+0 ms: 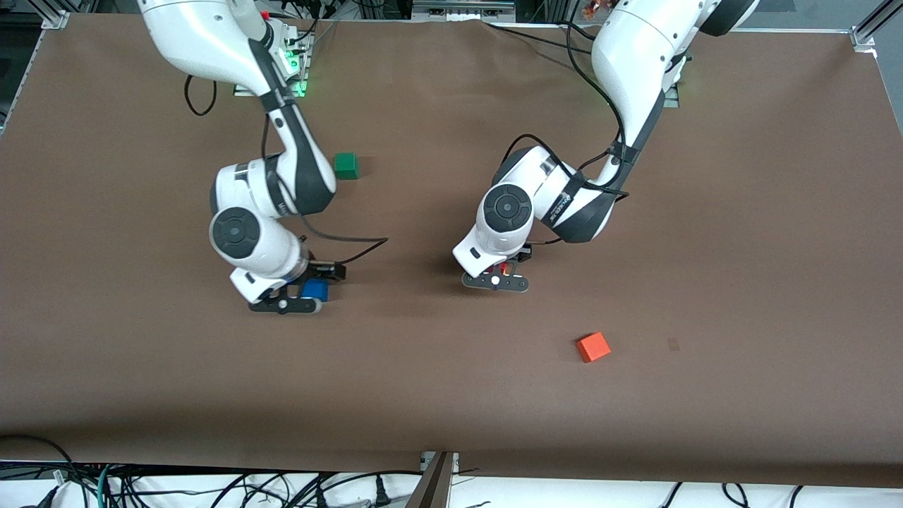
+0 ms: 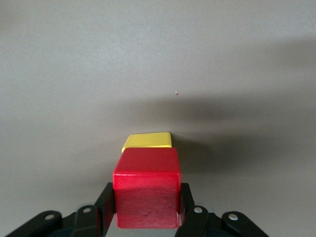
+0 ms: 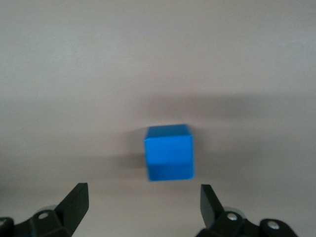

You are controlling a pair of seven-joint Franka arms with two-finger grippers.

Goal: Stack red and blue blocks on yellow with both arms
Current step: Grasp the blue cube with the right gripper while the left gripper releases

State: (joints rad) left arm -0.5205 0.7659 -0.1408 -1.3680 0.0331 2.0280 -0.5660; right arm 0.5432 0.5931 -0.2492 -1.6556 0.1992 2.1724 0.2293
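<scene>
My left gripper (image 2: pixel 146 217) holds the red block (image 2: pixel 147 187), fingers tight on both sides, w/ the yellow block (image 2: pixel 147 140) just past it on the table (image 1: pixel 451 395); contact betw. them unclear. My right gripper (image 3: pixel 144 203) is spread wide, low over the blue block (image 3: pixel 168 151), not touching it. Green cube (image 1: pixel 346 166) sits nr the bases; orange cube (image 1: pixel 592 346) lies nearer the front camera.
</scene>
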